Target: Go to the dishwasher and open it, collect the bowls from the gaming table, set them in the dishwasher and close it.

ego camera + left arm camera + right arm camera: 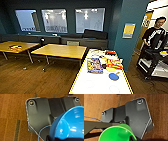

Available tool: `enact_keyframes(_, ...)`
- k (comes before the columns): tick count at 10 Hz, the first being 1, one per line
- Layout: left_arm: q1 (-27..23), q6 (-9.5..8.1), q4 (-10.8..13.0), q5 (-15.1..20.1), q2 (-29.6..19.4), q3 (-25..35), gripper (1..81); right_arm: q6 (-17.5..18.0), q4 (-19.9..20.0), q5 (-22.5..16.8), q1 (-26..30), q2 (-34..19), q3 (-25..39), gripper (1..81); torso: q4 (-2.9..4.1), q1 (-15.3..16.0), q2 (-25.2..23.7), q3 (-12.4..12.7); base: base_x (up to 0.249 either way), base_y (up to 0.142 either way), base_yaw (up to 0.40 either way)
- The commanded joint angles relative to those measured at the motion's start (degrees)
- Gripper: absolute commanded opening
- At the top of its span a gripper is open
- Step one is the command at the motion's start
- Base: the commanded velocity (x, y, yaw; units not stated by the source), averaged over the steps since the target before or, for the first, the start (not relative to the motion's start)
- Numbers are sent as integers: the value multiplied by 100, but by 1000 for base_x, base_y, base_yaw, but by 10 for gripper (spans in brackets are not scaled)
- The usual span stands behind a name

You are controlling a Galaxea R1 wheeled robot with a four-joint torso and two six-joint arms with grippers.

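Showing large beside the left wrist plate, a bright blue bowl point(70, 125) over brown wood floor point(11, 119); fingers hidden, so grip on it cannot be told. Same beside the right wrist: a bright green bowl point(117, 134), grip unclear. Ahead, the long white gaming table point(95, 83) with yellow edge, carrying a game box point(94, 65), red-and-yellow packets point(114, 64) and a flat blue disc point(113, 76). Beyond, yellow-topped tables point(61, 50), teal walls, interior windows point(89, 20). At right, a person point(155, 32).
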Motion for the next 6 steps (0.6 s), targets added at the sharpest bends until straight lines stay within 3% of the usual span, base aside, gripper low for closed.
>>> enact_keyframes(1, -286, 6, 26, 332, -69, -14, 10, -9, -58, -169, 216, -96, -100, 10, 0, 1, 0, 0, -74, 0, 0)
enact_keyframes(6, -277, 6, 18, 332, -69, -14, 10, -17, -67, -204, 198, -78, -135, 10, 0, 1, -2, 0, -122, 0, 0)
